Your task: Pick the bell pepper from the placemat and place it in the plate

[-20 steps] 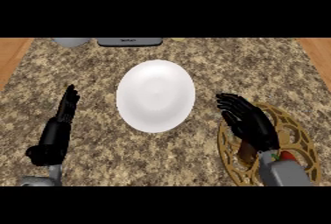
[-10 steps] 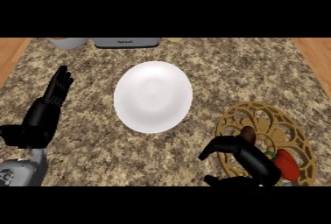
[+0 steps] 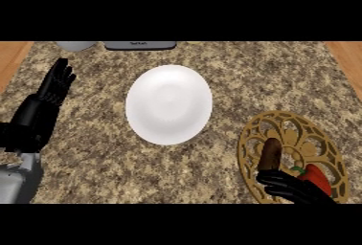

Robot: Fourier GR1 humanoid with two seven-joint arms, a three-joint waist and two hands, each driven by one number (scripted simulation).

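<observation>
A speckled granite counter (image 3: 212,177) is seen from steeply above, with wood visible at its left and right edges. A white plate (image 3: 169,104) is set near the middle of the counter, with nothing on it. A round gold openwork placemat (image 3: 297,134) is laid at the lower right, well apart from the plate. The red bell pepper (image 3: 316,178) with a green stem is seen on the placemat's lower right part, not on the plate.

The right hand (image 3: 286,186) is shown at the lower right edge, over the placemat, just beside the pepper on its left. Its fingers are curled around the base of a brown upright item on the placemat, which it appears to be holding; contact with the pepper cannot be confirmed.

The left hand (image 3: 53,88) is shown at the left, fingers straight and pointing up the counter, open, holding nothing, well apart from the plate.

At the top edge, a grey rounded object (image 3: 75,45) and a dark flat object (image 3: 140,45) are partly cut off; what they are cannot be told.
</observation>
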